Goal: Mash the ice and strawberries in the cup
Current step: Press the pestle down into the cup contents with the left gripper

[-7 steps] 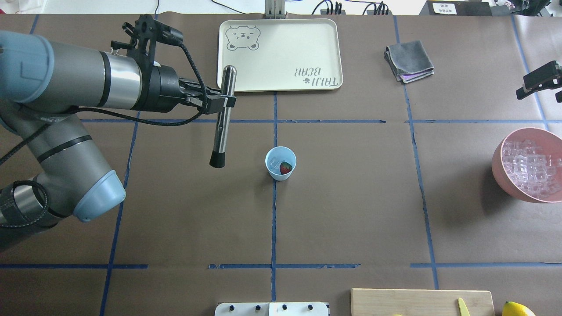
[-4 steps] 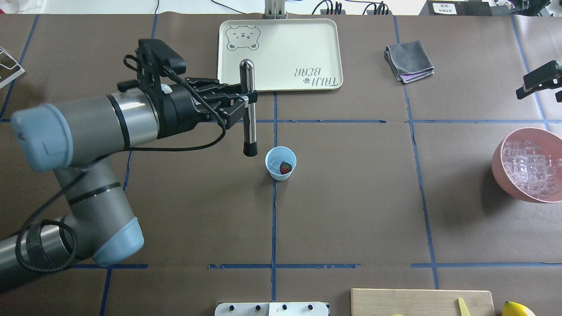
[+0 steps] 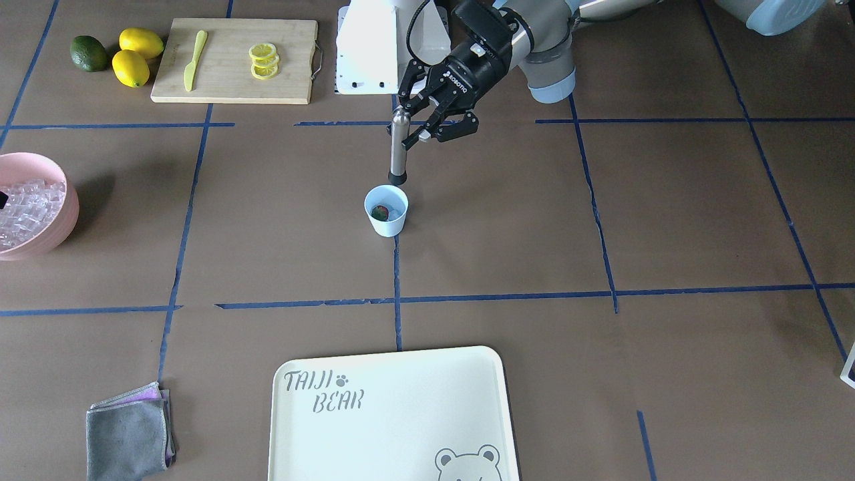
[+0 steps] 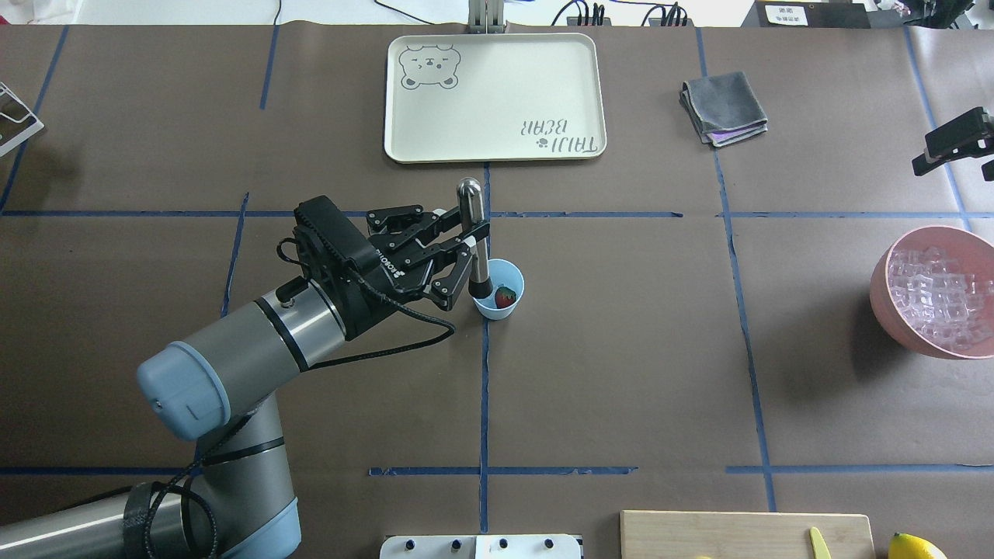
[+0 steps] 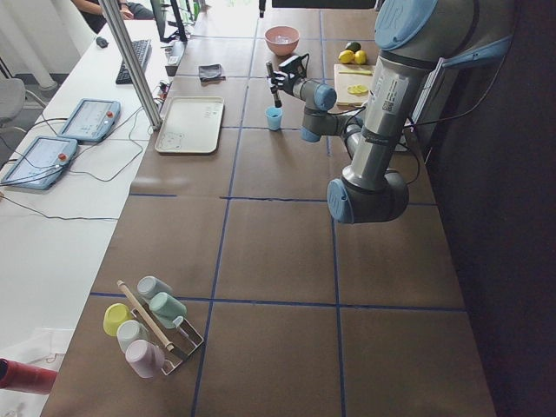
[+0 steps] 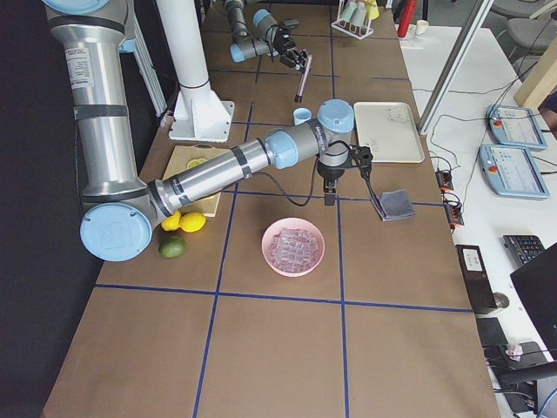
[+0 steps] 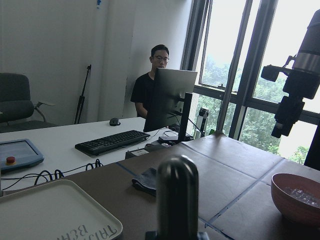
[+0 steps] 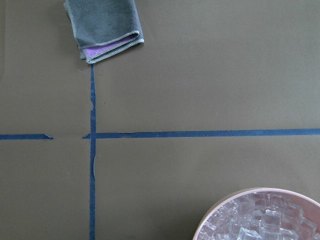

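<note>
Mid-frame, the left gripper grasps the muddler. If its tip strikes the rim, the cup may tip. The right gripper's jaws stand open.

My counter is brown, gridded with blue tape. At centre frame the cup is light blue, its strawberry red. My left pincer is black; its muddler silver, black-tipped. At right, a pink bowl holds clear ice.

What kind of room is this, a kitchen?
Probably a robot lab, not a kitchen: a robot arm, a table gridded with blue tape, and a nearby desk with monitor and keyboard.
</note>
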`<move>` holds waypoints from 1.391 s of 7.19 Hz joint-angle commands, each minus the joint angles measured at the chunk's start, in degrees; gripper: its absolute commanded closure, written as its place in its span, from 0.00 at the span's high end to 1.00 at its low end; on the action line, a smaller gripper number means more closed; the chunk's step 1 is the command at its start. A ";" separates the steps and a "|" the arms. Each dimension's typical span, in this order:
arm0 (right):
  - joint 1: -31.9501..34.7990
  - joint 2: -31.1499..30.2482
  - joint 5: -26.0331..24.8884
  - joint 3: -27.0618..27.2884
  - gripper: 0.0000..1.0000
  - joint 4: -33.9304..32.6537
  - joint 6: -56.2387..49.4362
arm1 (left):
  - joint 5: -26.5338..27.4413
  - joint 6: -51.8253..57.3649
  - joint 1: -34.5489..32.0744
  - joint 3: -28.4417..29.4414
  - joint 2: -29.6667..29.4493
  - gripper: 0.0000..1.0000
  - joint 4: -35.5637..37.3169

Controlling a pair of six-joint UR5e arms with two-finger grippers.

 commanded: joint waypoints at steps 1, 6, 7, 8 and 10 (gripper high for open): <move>0.09 0.06 0.28 0.04 1.00 0.04 0.00 | 4.08 1.07 1.58 2.21 -2.03 0.00 -0.44; 0.09 0.23 0.45 0.04 1.00 0.04 0.00 | 4.70 1.08 2.55 6.96 -4.07 0.01 -0.44; 0.09 0.15 0.45 0.04 1.00 -0.05 0.00 | 6.10 0.99 3.16 7.93 -4.07 0.01 -0.53; 0.09 0.15 0.45 0.04 1.00 0.04 0.00 | 6.29 0.99 3.17 8.20 -4.15 0.01 -0.53; 0.09 0.15 0.45 0.13 1.00 0.04 0.00 | 6.29 0.99 3.17 8.90 -4.15 0.01 -0.53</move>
